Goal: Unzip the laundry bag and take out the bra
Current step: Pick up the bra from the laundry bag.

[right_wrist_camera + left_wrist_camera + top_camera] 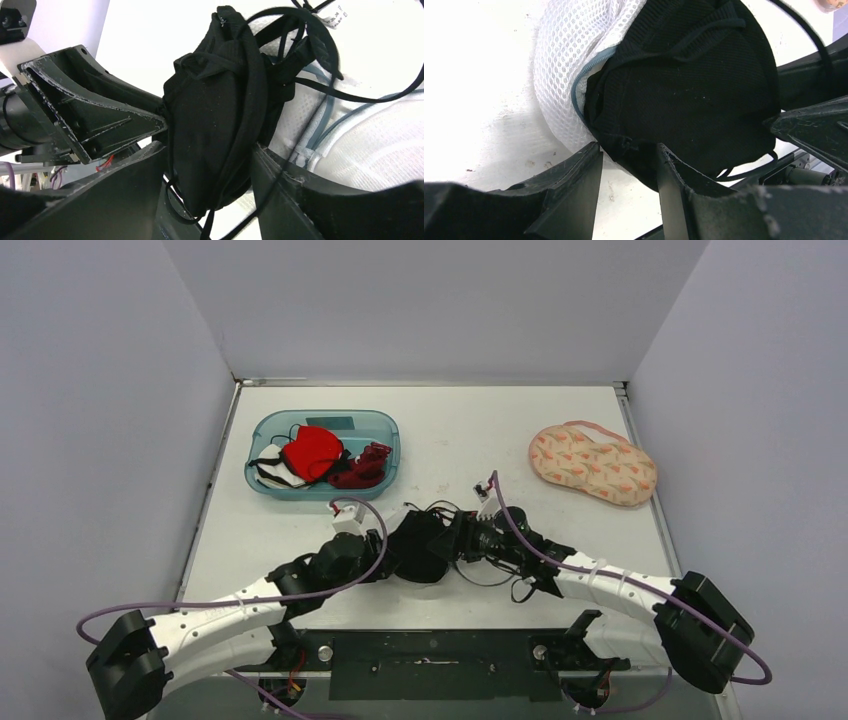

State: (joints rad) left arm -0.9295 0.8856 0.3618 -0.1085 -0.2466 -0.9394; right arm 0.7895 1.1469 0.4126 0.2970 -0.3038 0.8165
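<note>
close to you, both arms reach in and meet over the middle of the bench (480, 430). your right tool (210, 150) has a finger on each side of the black bra (215, 110) and is still open around the fat part of it. your left tool (628, 155) is partly spread. the bra's edge dips between its fingers, but you cannot tell if it is pinching the bra or just touching it.

the white net laundry bag (564, 50) lies right behind the bra. its blue-grey zipper (584, 80) looks open, and most of the bra sticks out of the mouth. so the unzip step looks done, and you are on the step of pulling the bra out.

next, you need one tool to hold the bag down while the other pulls the bra away. go slow, as the thin black straps (320, 40) lie over the bag and may catch.

farther back, a blue tray (262, 430) of clothes sits on the left, and a peach padded thing (592, 462) on the right.
</note>
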